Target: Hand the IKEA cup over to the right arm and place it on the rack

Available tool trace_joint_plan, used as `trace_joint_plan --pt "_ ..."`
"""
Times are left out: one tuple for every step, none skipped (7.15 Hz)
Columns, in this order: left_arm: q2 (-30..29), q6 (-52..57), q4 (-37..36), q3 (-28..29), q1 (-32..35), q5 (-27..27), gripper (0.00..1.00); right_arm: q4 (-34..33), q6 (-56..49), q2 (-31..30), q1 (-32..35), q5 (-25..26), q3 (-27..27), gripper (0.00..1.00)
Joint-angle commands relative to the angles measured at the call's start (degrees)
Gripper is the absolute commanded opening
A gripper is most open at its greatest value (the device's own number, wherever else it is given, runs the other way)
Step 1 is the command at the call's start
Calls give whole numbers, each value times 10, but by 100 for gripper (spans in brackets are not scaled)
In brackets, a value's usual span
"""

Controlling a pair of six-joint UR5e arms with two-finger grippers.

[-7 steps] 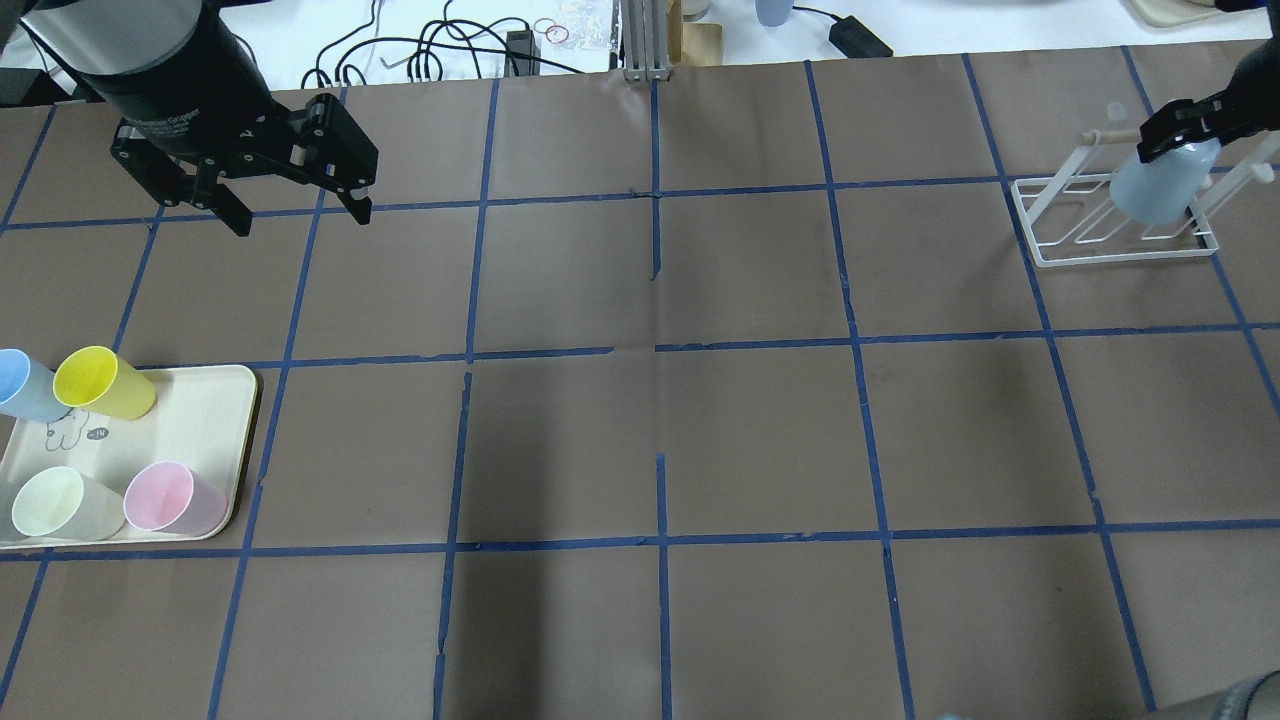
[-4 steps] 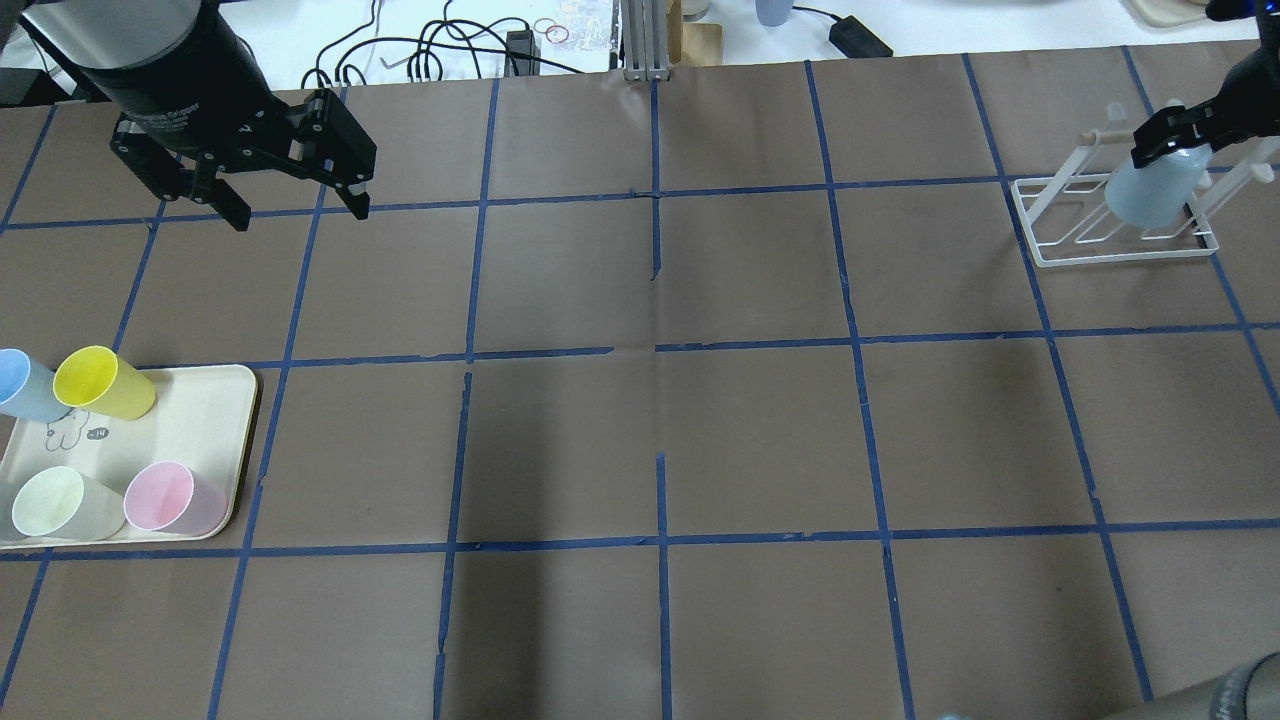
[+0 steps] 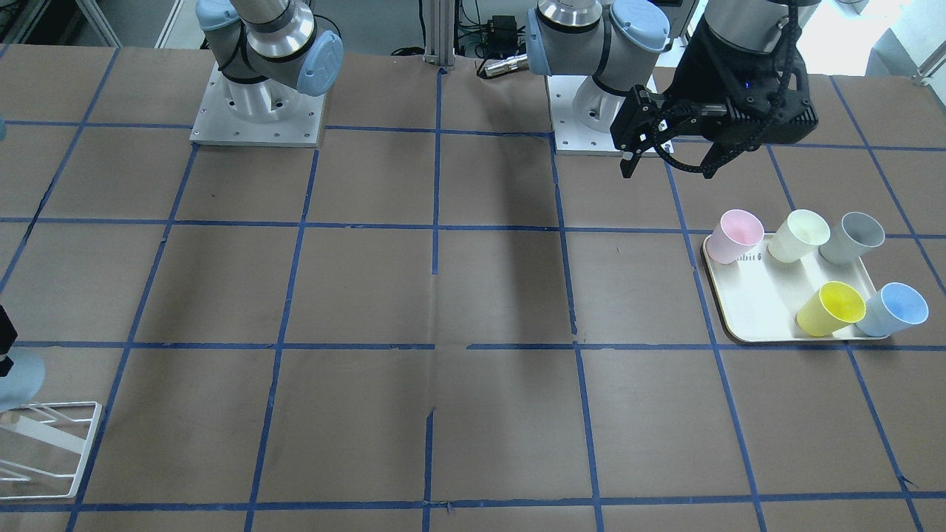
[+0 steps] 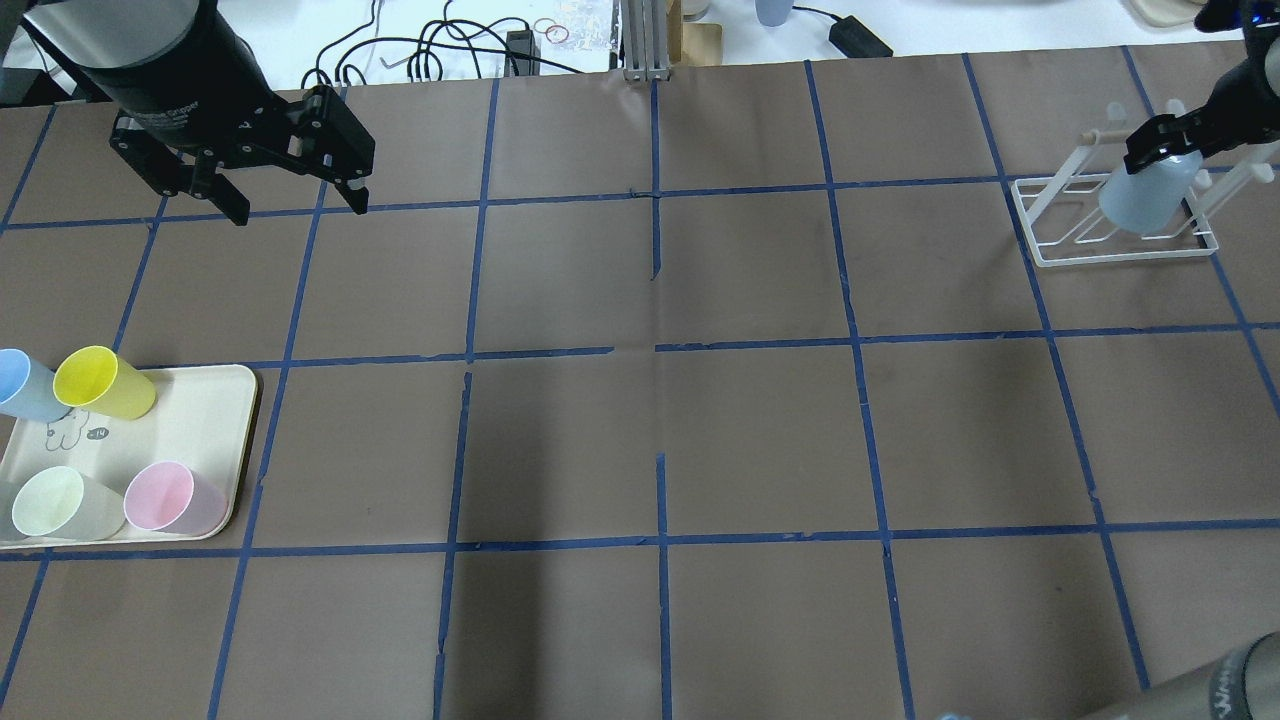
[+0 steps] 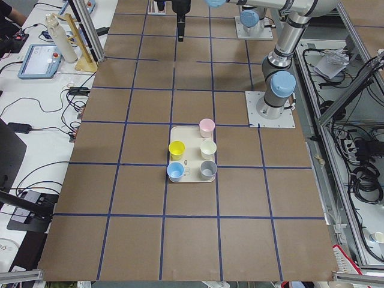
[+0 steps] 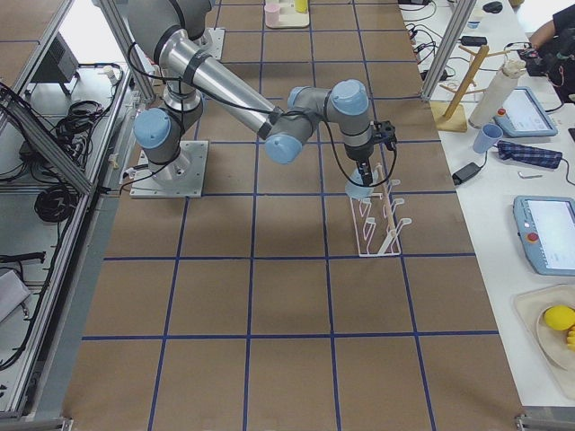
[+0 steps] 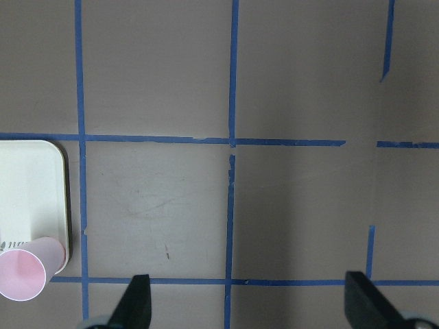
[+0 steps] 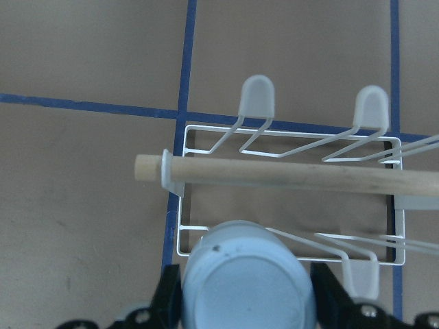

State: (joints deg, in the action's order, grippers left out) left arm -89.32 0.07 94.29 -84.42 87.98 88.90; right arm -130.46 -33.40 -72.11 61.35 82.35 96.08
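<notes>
My right gripper (image 4: pixel 1160 143) is shut on the IKEA cup (image 4: pixel 1140 195), a grey-blue tumbler held upside down. It hangs over the near end of the white wire rack (image 4: pixel 1050 250), among the rods. In the right wrist view the cup's base (image 8: pixel 243 281) sits between the two fingers, just in front of the rack's wooden bar (image 8: pixel 288 175). I cannot tell whether the cup touches the rods. My left gripper (image 4: pixel 298 210) is open and empty, high above the table's far left; it also shows in the front view (image 3: pixel 669 171).
A cream tray (image 4: pixel 205 410) at the table's left edge holds several tumblers: pink (image 4: pixel 160 497), pale green (image 4: pixel 48 503), yellow (image 4: pixel 92 380), sky-blue (image 4: pixel 15 385) and grey (image 3: pixel 857 235). Cables and a small box lie beyond the table's far edge.
My right gripper has carried the cup a little to the left and lower into the rack. My left gripper has shifted slightly towards the far edge.
</notes>
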Motion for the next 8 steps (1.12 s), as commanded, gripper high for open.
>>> trace_joint_plan --pt "-4 1 -1 -9 -1 0 100 0 2 12 0 0 2 0" --pt "-2 4 -5 -20 -8 0 100 0 3 16 0 1 2 0" --pt "-1 8 -1 -24 -15 -2 100 0 3 17 0 1 2 0" --pt "2 8 -5 -31 -14 0 100 0 4 18 0 4 2 17" --pt "1 8 -5 -30 -14 0 100 0 4 20 0 3 2 48" --pt "-1 8 -7 -29 -14 -1 100 -1 5 24 0 1 2 98" --pt "-1 8 -9 -29 -13 -1 100 4 5 22 0 7 2 100" --pt "-1 7 -9 -29 -13 -1 100 10 5 18 0 11 1 100"
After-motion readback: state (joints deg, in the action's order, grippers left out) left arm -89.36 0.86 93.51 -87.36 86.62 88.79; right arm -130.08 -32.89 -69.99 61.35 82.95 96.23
